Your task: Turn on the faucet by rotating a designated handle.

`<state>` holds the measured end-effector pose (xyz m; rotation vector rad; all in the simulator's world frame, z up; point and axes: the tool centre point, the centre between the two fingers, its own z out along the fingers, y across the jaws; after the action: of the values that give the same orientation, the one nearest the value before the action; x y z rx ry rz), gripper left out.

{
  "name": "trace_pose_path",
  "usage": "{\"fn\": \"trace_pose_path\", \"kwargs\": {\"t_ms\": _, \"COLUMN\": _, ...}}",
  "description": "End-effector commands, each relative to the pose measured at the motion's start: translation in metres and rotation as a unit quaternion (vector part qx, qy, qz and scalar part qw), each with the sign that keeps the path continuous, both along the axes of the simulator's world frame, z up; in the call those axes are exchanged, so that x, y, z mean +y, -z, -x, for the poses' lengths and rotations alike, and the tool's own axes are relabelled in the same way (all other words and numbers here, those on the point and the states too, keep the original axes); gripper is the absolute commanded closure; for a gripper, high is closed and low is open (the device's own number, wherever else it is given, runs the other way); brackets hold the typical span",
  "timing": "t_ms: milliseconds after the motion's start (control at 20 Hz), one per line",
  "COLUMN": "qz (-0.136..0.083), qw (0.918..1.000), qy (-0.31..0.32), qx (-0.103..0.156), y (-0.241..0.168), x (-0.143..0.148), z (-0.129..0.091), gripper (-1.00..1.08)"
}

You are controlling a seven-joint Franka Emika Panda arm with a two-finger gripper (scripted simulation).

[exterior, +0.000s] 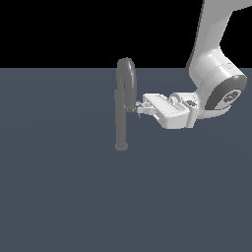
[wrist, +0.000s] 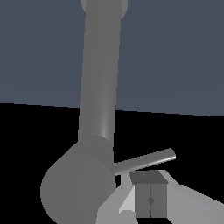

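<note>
The faucet is a slim dull-grey pipe on a small round foot, with an arched top. The wrist view shows its pipe close up. From the pipe's middle a thin grey handle juts toward the exterior view's right; in the wrist view the handle is a short rod. My gripper reaches in level from the exterior view's right, its tips at the handle's free end. The gripper is shut, with its two fingers pressed together right beside the rod and nothing between them.
The faucet stands alone on a flat blue-grey floor. My white arm comes down from the upper part of the exterior view's right. No other object shows.
</note>
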<state>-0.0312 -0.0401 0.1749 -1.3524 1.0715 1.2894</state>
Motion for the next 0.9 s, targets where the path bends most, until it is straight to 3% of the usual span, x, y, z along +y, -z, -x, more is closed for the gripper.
{"fn": "trace_pose_path", "kwargs": {"t_ms": 0, "qz": 0.003, "qw": 1.0000, "qy": 0.002, "qx": 0.000, "y": 0.005, "x": -0.001, "z": -0.003, "gripper": 1.08}}
{"fn": "trace_pose_path", "kwargs": {"t_ms": 550, "qz": 0.007, "qw": 0.9995, "qy": 0.008, "qx": 0.029, "y": 0.056, "x": 0.002, "z": -0.015, "gripper": 1.08}}
{"fn": "trace_pose_path", "kwargs": {"t_ms": 600, "qz": 0.007, "qw": 0.9995, "qy": 0.008, "qx": 0.029, "y": 0.056, "x": 0.002, "z": -0.015, "gripper": 1.08}}
{"fn": "trace_pose_path", "kwargs": {"t_ms": 650, "qz": -0.014, "qw": 0.9998, "qy": -0.009, "qx": 0.009, "y": 0.011, "x": -0.004, "z": -0.006, "gripper": 1.08}}
{"fn": "trace_pose_path", "kwargs": {"t_ms": 850, "qz": -0.009, "qw": 0.9998, "qy": -0.004, "qx": 0.014, "y": 0.024, "x": -0.001, "z": -0.016, "gripper": 1.08}}
